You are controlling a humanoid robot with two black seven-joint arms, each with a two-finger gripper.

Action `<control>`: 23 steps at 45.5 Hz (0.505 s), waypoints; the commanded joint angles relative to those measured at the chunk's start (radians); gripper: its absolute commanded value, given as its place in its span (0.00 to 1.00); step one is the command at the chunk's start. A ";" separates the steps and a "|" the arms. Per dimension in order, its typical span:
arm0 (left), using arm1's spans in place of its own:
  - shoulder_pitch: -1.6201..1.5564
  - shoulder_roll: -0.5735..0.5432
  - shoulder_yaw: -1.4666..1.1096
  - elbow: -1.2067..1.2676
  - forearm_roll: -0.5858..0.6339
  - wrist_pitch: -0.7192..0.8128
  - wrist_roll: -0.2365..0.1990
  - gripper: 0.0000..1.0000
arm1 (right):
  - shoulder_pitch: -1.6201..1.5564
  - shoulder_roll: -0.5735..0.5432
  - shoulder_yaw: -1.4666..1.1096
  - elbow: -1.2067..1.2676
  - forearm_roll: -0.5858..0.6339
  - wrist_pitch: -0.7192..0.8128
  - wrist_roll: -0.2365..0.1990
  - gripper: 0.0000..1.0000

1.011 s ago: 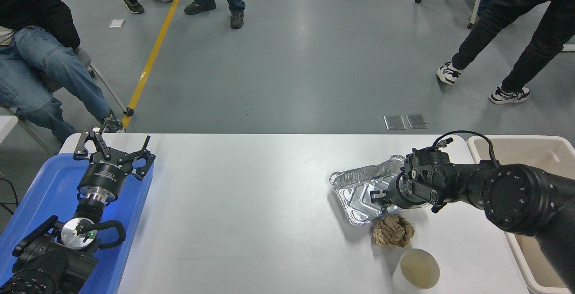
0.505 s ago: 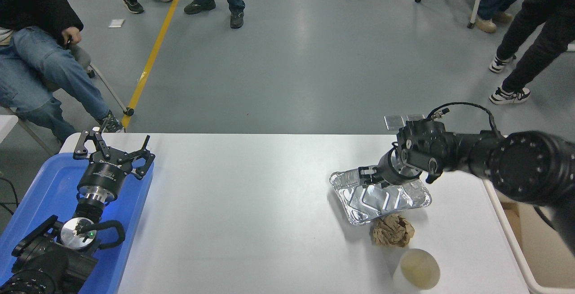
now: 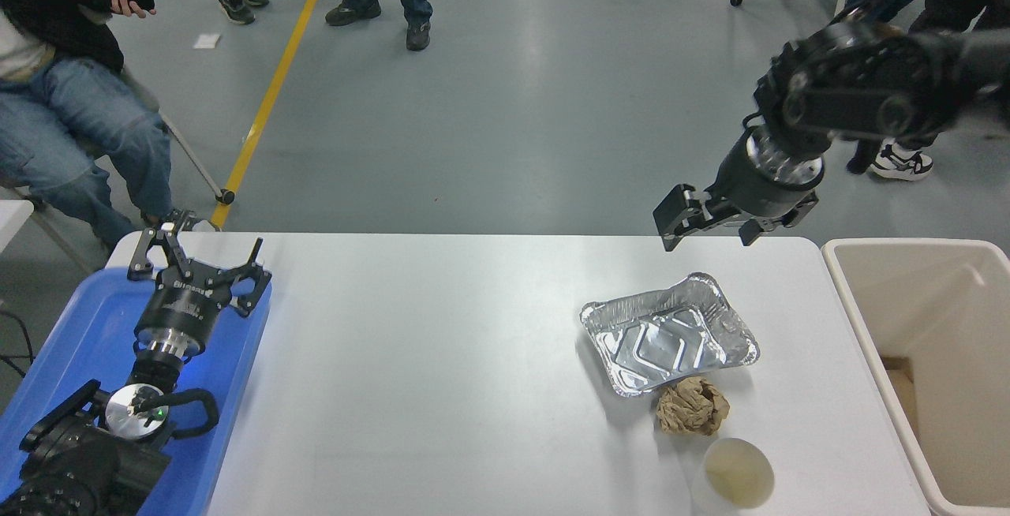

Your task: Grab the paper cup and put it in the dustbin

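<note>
White paper cup (image 3: 733, 475) upright, cream inside showing

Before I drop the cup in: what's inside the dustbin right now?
The dustbin shows bare beige walls and a brownish patch low at its near side. Its bottom is only partly in view.

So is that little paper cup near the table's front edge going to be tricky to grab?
Probably a bit. The paper cup looks thin-walled and seems empty, so it is likely light and may crush under a hard squeeze. It stands upright with its mouth open, so a sideways nudge could tip it, and it might then roll toward the crumpled paper.
</note>
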State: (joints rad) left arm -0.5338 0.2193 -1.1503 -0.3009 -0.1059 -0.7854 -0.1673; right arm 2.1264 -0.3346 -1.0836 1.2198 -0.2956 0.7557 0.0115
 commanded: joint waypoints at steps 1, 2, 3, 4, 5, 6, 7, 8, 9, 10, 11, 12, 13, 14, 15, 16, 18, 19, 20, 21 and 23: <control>0.000 0.000 -0.002 0.000 0.000 0.000 0.000 0.99 | 0.343 -0.150 -0.107 0.282 -0.063 0.030 -0.001 1.00; 0.000 0.000 -0.002 0.000 0.000 0.000 0.000 0.99 | 0.374 -0.150 -0.122 0.297 -0.062 0.030 -0.001 1.00; 0.000 0.000 -0.002 0.000 0.000 0.000 0.000 0.99 | 0.398 -0.149 -0.136 0.314 -0.062 0.030 -0.001 1.00; 0.000 0.000 -0.002 0.000 0.000 0.000 0.000 0.99 | 0.418 -0.149 -0.147 0.329 -0.062 0.030 -0.001 1.00; 0.000 0.000 -0.002 0.000 0.000 0.000 0.000 0.99 | 0.435 -0.149 -0.157 0.345 -0.062 0.030 0.001 1.00; 0.000 0.000 -0.002 0.000 0.000 0.000 0.000 0.99 | 0.448 -0.150 -0.165 0.362 -0.062 0.030 0.001 1.00; 0.000 0.000 -0.002 0.000 0.000 0.000 0.000 0.99 | 0.458 -0.150 -0.173 0.378 -0.062 0.030 -0.001 1.00; 0.000 0.000 -0.002 0.000 0.000 0.000 0.000 0.99 | 0.463 -0.150 -0.180 0.392 -0.062 0.030 -0.001 1.00; 0.001 0.000 -0.002 0.000 0.000 0.000 -0.001 0.99 | 0.469 -0.150 -0.188 0.408 -0.062 0.030 -0.001 1.00; 0.002 0.000 -0.002 0.000 0.000 0.000 -0.001 0.99 | 0.472 -0.150 -0.196 0.421 -0.062 0.030 -0.001 1.00; 0.002 0.000 -0.002 0.000 0.000 0.000 -0.001 0.99 | 0.475 -0.149 -0.202 0.434 -0.062 0.030 -0.001 1.00; 0.002 0.000 -0.002 0.000 0.000 0.000 -0.001 0.99 | 0.477 -0.149 -0.205 0.443 -0.062 0.030 -0.001 1.00; 0.002 0.000 -0.002 0.000 0.000 0.000 -0.001 0.99 | 0.478 -0.149 -0.206 0.449 -0.062 0.030 -0.001 1.00; 0.002 0.000 -0.002 0.000 0.000 0.000 -0.001 0.99 | 0.478 -0.149 -0.208 0.451 -0.060 0.030 -0.001 1.00; 0.002 0.000 -0.002 0.000 0.000 0.000 -0.001 0.99 | 0.478 -0.146 -0.208 0.451 -0.060 0.030 -0.001 1.00; 0.002 0.000 -0.002 0.000 0.000 0.000 -0.001 0.99 | 0.477 -0.144 -0.210 0.451 -0.060 0.030 -0.001 1.00; 0.002 0.000 -0.002 0.000 0.000 0.000 -0.001 0.99 | 0.472 -0.138 -0.210 0.449 -0.057 0.030 -0.001 1.00; 0.002 0.000 -0.002 0.000 0.000 0.000 -0.001 0.99 | 0.469 -0.136 -0.210 0.449 -0.057 0.030 -0.001 1.00; 0.002 0.000 -0.002 0.000 0.000 0.000 -0.001 0.99 | 0.465 -0.135 -0.210 0.449 -0.057 0.030 -0.001 1.00; 0.002 0.000 -0.002 0.000 0.000 0.000 -0.001 0.99 | 0.463 -0.135 -0.211 0.449 -0.057 0.030 -0.002 1.00; 0.002 0.000 -0.002 0.000 0.000 0.000 -0.001 0.99 | 0.449 -0.136 -0.211 0.448 -0.057 0.030 -0.002 1.00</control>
State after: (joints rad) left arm -0.5327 0.2193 -1.1518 -0.3007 -0.1058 -0.7854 -0.1684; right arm 2.5472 -0.4650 -1.2636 1.6101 -0.3499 0.7830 0.0108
